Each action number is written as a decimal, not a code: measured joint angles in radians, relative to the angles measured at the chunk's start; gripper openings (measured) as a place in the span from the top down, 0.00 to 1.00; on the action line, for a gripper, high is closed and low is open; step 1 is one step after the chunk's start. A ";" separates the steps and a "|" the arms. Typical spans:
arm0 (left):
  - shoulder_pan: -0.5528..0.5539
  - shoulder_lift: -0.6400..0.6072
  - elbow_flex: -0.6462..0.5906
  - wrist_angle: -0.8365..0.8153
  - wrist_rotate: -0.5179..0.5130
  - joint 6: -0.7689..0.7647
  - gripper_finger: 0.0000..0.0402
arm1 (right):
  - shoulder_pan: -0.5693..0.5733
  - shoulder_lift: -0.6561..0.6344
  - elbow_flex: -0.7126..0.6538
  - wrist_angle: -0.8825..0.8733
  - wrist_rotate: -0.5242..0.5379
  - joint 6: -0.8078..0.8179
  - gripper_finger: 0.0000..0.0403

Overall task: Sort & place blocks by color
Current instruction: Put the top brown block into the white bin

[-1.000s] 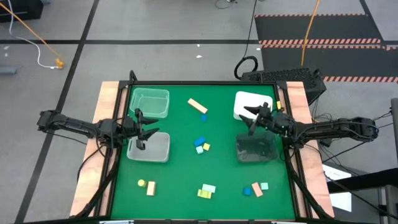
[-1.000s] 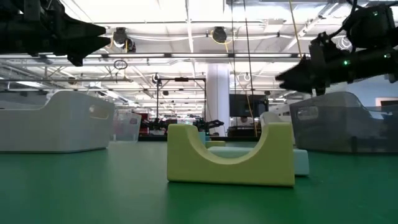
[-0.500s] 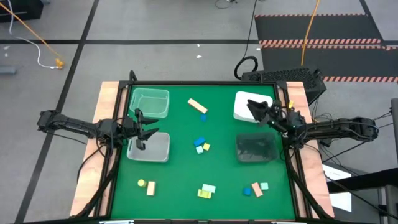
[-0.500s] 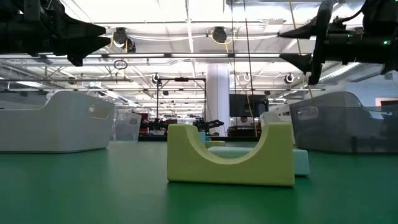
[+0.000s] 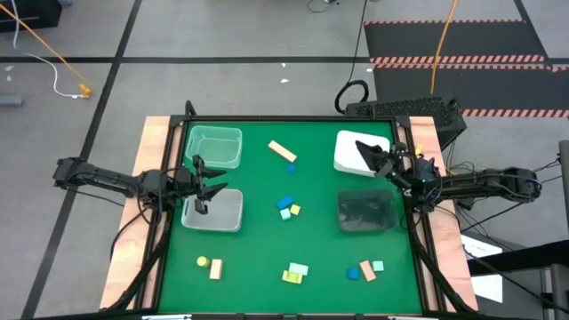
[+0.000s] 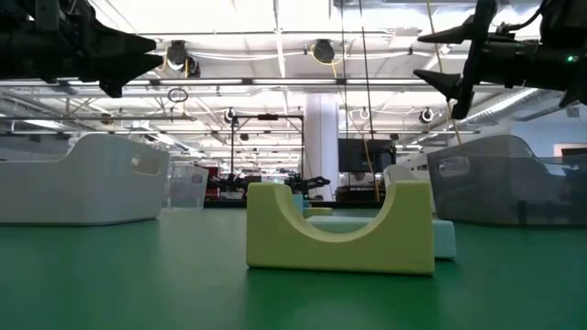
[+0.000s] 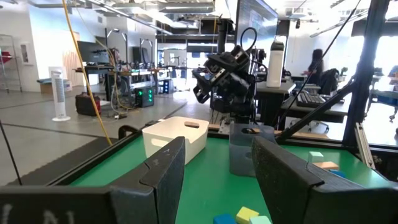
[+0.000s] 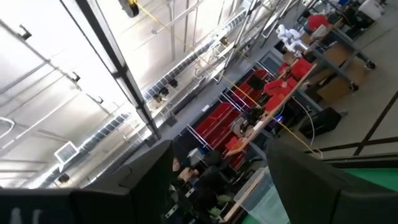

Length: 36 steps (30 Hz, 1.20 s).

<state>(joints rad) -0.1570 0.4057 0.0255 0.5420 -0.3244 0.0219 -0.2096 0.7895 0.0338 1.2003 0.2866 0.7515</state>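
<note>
Small blocks lie scattered on the green table: a tan bar (image 5: 282, 151), a blue one (image 5: 292, 168), a blue, teal and yellow cluster (image 5: 287, 207), a yellow-green arch (image 6: 339, 229) with a teal block (image 5: 300, 268), an orange, blue and teal group (image 5: 364, 269), and a yellow piece (image 5: 202, 261) beside a tan block (image 5: 215, 268). My left gripper (image 5: 200, 187) hovers open at the left, between two trays, with nothing in it. My right gripper (image 5: 366, 153) is open and empty, raised over the white tray (image 5: 348, 160) and tipped upward.
A clear tray (image 5: 213, 147) stands at the far left and a pale tray (image 5: 218, 213) nearer. A dark tray (image 5: 364, 212) sits at the right below the white one. Wooden rails edge the table. The green middle between the block groups is bare.
My right gripper has risen, tipped its fingers upward and rolled about its own line. It has hardly moved sideways, over the white tray. Its fingers stay open.
</note>
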 joint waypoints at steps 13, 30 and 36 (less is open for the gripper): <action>0.000 0.000 0.000 0.000 0.000 0.000 0.54 | 0.000 0.000 0.029 -0.003 -0.003 0.028 0.38; -0.001 0.000 0.000 0.240 0.000 -0.076 0.54 | 0.002 0.000 0.385 -0.472 -0.158 -0.169 0.38; 0.000 0.000 0.000 0.372 0.001 -0.125 0.54 | 0.002 0.000 0.501 -0.723 -0.158 -0.192 0.38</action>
<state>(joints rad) -0.1575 0.4053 0.0256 0.9142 -0.3238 -0.1029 -0.2073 0.7898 0.5348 0.4776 0.1290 0.5597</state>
